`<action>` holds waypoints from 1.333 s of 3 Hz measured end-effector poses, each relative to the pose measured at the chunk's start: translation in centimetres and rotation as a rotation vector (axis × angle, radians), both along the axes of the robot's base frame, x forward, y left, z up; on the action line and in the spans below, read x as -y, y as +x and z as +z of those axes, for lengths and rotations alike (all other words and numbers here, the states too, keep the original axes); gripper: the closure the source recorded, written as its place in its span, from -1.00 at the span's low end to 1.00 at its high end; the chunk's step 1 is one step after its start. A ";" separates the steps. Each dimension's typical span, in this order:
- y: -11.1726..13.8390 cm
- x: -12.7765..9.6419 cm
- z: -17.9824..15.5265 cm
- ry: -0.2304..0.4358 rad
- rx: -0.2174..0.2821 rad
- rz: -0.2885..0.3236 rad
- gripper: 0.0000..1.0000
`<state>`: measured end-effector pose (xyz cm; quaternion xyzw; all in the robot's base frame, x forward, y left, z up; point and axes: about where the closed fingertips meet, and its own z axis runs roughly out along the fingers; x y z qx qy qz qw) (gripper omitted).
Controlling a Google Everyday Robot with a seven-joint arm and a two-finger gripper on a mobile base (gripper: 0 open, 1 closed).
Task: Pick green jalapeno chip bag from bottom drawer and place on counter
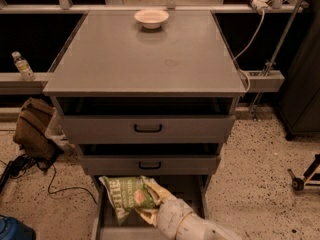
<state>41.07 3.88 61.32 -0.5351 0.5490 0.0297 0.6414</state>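
Note:
The green jalapeno chip bag (131, 195) is crinkled and shiny, with pale stripes and a red-and-white logo. It hangs over the left front part of the open bottom drawer (191, 190). My gripper (152, 207) comes in from the bottom edge on a white arm and is shut on the bag's right end. The bag's upper left corner overlaps the drawer's left side. The grey counter (145, 64) lies well above the gripper, at the top of the cabinet.
A white bowl (151, 18) stands at the counter's back edge. The two upper drawers (148, 128) with black handles sit slightly open above the gripper. A water bottle (23, 66), a brown bag (32, 129) and cables are at the left. A wheeled stand (305, 176) is at the right.

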 end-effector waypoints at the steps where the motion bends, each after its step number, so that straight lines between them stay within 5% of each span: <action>1: 5.0 -0.4 7.4 -0.056 0.132 0.010 1.00; 2: 10.7 -0.3 13.8 -0.086 0.244 -0.001 1.00; 4: 11.6 -0.3 15.2 -0.077 0.267 -0.011 1.00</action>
